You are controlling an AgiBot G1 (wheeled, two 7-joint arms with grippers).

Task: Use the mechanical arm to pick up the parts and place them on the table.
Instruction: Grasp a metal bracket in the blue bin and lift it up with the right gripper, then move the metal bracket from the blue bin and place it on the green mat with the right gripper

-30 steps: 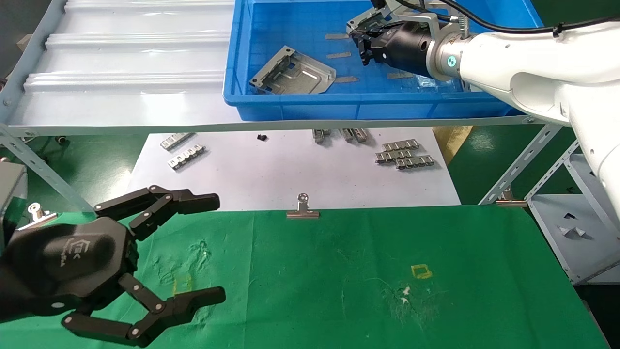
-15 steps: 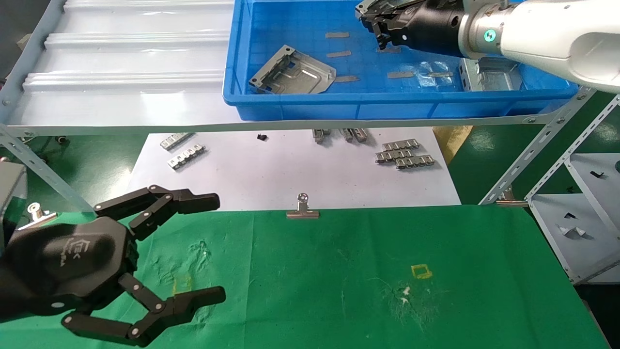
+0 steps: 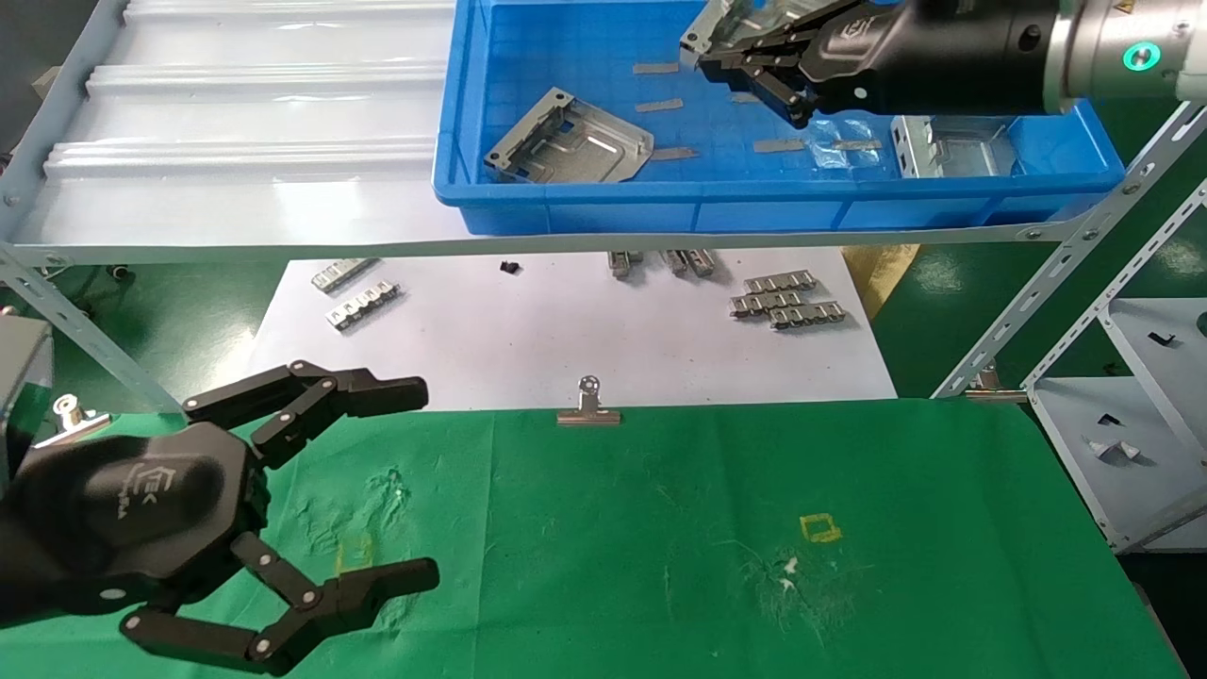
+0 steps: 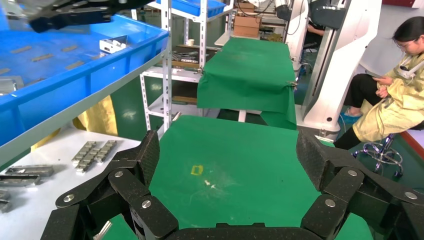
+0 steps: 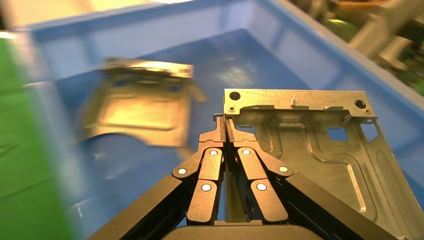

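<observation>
Above the blue plastic bin (image 3: 566,203), the right black linkage-fingered claw (image 3: 745,61) pinches a silvery stamped sheet-metal part (image 5: 320,150) by its holed flange, mid-carry, and next must lower it onto the green cloth table (image 3: 660,528) below, where the left claw (image 3: 415,476) idles agape.

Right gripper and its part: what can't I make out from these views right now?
- Held part: right wrist view cuts off its far corner; in the head view the picture's top edge cuts it off.
- Second part in the blue bin: smeared by blur in the right wrist view.
- Third part: partly behind the arm in the head view.
- Left gripper: idle above the table, jaws open.
</observation>
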